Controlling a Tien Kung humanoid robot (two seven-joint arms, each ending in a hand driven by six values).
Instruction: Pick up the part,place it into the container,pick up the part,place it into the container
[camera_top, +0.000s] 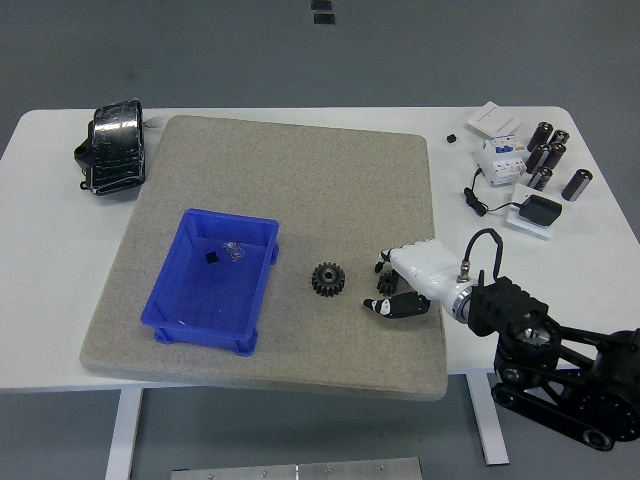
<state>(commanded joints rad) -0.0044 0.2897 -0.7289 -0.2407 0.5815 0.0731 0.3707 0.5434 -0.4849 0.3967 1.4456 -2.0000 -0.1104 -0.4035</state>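
Observation:
A black toothed gear (328, 279) lies on the grey felt mat (300, 170), just right of the blue bin (232, 219). The bin holds two tiny pieces near its far end. My right hand (377, 285), white with black fingers, reaches in from the lower right and lies low over the mat, right of the gear. Its fingers (381, 264) and thumb (383, 307) are spread apart. A smaller dark part (386, 287) sits between them, partly hidden; I see no grip on it. The left arm is out of view.
A black foil-wrapped bundle (112, 145) sits at the table's far left. At the far right stand several dark cylinders (550, 152), a white breaker block (499, 157) and a black adapter with its cable (540, 210). A small black cube (452, 138) lies near the mat's far right corner.

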